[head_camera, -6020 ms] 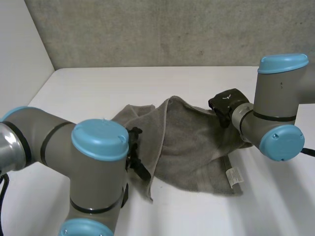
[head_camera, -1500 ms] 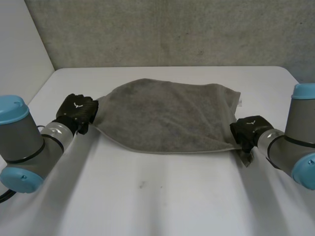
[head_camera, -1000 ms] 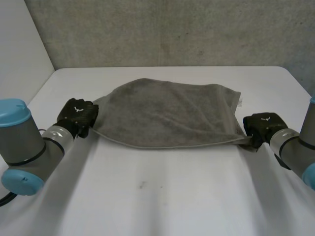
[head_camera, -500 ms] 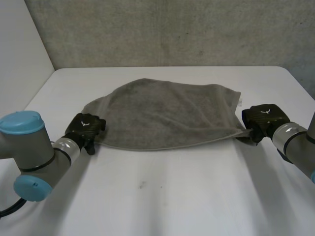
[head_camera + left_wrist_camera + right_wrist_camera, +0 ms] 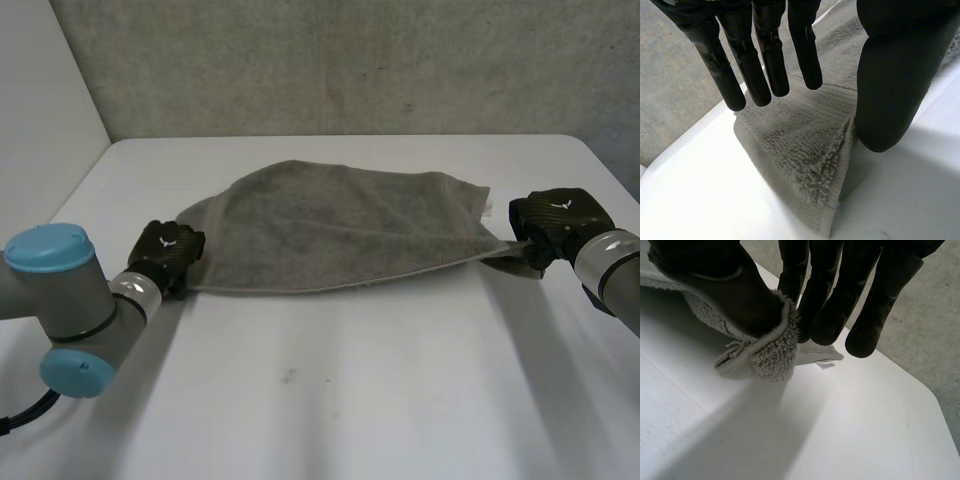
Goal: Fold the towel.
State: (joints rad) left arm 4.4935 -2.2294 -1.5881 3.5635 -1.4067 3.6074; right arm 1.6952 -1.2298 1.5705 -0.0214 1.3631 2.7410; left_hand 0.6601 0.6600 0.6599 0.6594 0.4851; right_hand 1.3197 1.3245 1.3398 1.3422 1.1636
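A grey towel (image 5: 340, 225) lies spread across the middle of the white table (image 5: 350, 390), its near edge stretched between my two hands. My left hand (image 5: 168, 252) rests at the near-left corner. In its wrist view the fingers (image 5: 765, 60) and thumb (image 5: 895, 75) are straight and apart, and the towel corner (image 5: 805, 150) lies flat on the table under them, not gripped. My right hand (image 5: 560, 222) is at the near-right corner. There its thumb (image 5: 730, 290) pinches the bunched towel corner (image 5: 770, 352) against the fingers, lifted slightly off the table.
A small white label (image 5: 825, 359) sticks out of the towel just beyond my right hand's fingertips. A grey wall (image 5: 330, 60) closes the table's far edge and a white wall (image 5: 40, 110) its left side. Bare table stretches in front of the towel.
My left hand has begun to close over the near-left corner, which lies on the table. My right hand has carried its corner further right.
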